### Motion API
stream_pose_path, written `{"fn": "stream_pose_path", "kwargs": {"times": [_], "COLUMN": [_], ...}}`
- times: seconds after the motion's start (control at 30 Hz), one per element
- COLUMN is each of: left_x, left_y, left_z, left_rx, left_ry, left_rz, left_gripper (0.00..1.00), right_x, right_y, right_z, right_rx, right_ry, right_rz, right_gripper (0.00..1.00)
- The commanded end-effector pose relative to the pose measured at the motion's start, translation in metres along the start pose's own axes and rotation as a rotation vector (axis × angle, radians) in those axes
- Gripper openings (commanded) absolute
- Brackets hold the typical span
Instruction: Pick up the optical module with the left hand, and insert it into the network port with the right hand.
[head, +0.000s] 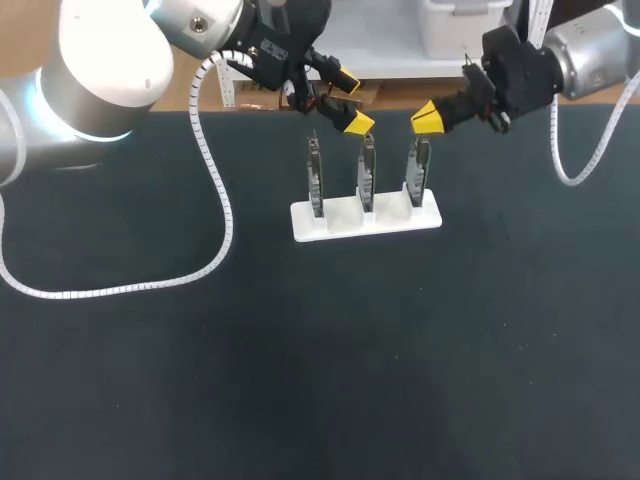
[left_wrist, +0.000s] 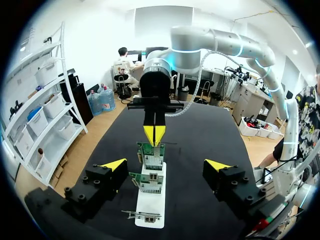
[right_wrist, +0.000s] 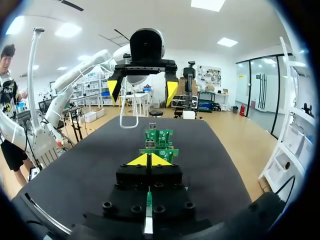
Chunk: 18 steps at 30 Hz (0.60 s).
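Currently, three upright green circuit boards with silver metal cages (head: 367, 172) stand in a white slotted plastic rack (head: 398, 220) on the black table (head: 300, 350); the optical module is presumably among them, though which one cannot be told. The left gripper (head: 352, 100) hangs spread wide above the rack's middle, and the right gripper (head: 425, 118), tips pinched together with nothing seen between them, is over the right-hand board. Handling, by judgement: light, rigid, fragile at connector and components; grasp the metal flanks near the top.

A counter (head: 150, 380) with a dark, matte top is seen. A white slotted stand (head: 390, 214) is set upon it, toward the far edge, near the middle, lying crosswise.
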<state>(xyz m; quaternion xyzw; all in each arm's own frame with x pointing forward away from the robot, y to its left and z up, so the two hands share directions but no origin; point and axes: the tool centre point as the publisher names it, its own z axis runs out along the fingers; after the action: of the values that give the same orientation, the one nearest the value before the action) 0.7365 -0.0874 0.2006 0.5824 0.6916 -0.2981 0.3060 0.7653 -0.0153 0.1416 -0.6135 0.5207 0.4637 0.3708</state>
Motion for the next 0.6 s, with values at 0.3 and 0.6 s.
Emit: {"fn": "stream_pose_path", "kwargs": {"times": [0.3,0.6], "left_x": [-0.001,-0.001], "left_y": [0.0,0.0], "left_z": [0.0,0.0], "left_rx": [0.0,0.0], "left_ry": [0.005,0.005], "left_rz": [-0.001,-0.001], "left_gripper": [1.0,1.0], "right_x": [0.01,-0.017], "right_y": [0.0,0.002], "right_z": [0.003,-0.006], "right_rx": [-0.007,0.004], "right_ry": [-0.009,0.016], "right_rz": [0.004,-0.071], "right_gripper": [0.0,0.0]}}
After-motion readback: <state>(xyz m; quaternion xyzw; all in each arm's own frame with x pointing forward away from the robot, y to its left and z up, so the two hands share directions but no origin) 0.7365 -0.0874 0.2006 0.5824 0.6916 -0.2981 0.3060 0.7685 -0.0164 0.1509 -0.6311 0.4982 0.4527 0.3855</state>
